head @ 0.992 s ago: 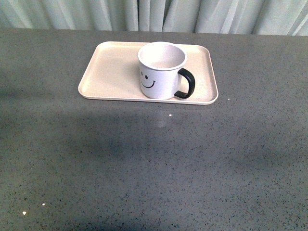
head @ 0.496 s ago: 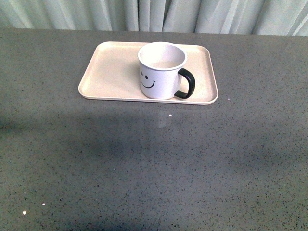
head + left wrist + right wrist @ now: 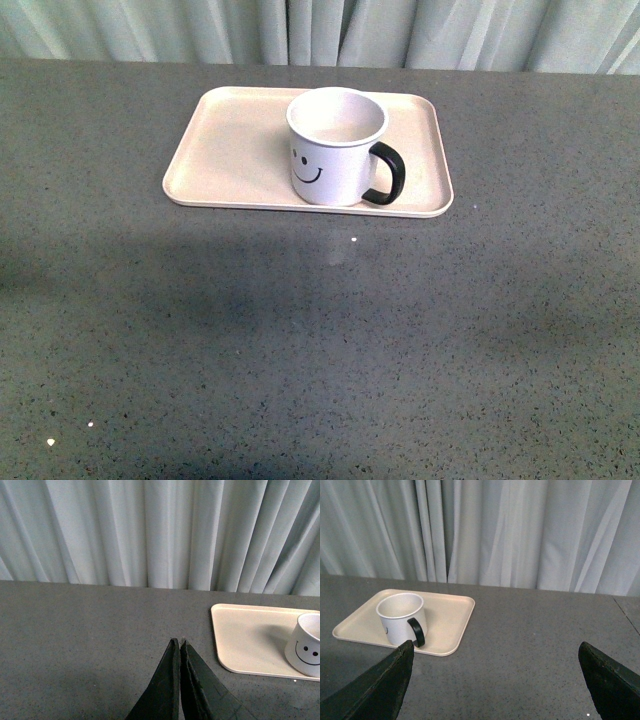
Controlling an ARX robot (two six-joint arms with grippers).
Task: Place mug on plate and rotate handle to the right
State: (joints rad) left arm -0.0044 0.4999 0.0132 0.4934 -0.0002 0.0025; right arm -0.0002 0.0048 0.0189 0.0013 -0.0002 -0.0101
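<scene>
Mug (image 3: 336, 145) stands upright on the plate (image 3: 230, 150), in the plate's right half and close to its near rim, with the smiley face towards me. The handle (image 3: 388, 172) sticks out to the right, perhaps swung a touch towards me, though I can't judge that angle well from the front view. I reckon both steps of the job are done, or nearly so. The left gripper (image 3: 179, 642) has its fingers pressed together with nothing between them and hangs over bare table (image 3: 320, 350), well apart from the plate. The right gripper (image 3: 495, 644) is spread wide and empty, also well clear of the mug. If I do anything next, it would be a small twist of the handle with the right gripper; otherwise I'd leave it alone.
</scene>
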